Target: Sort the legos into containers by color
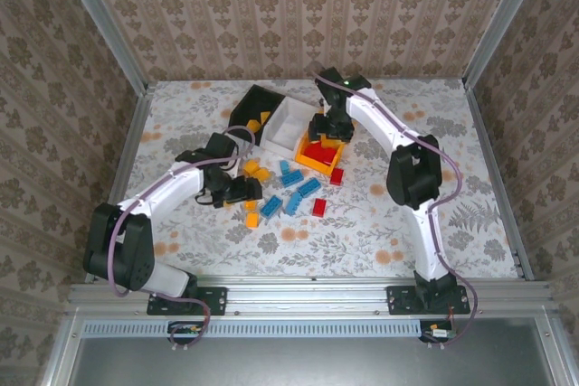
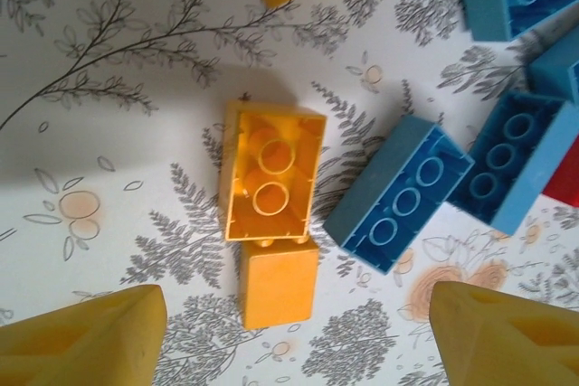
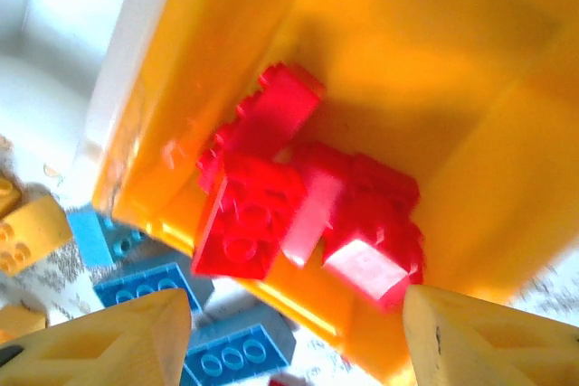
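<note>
Right hand [image 3: 298,350] hangs wide, seemingly empty, over red legos [image 3: 249,214]; left hand [image 2: 298,341] wide above orange-yellow brick [image 2: 270,174].

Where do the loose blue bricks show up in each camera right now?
Top external: blue bricks mid-table, just in front of the orange-yellow bin.
Left wrist: right half of the picture, beside an upturned orange-yellow brick.
Right wrist: bottom left, below the bin's wall.
Shared landmark: the flowered table cover.
</note>
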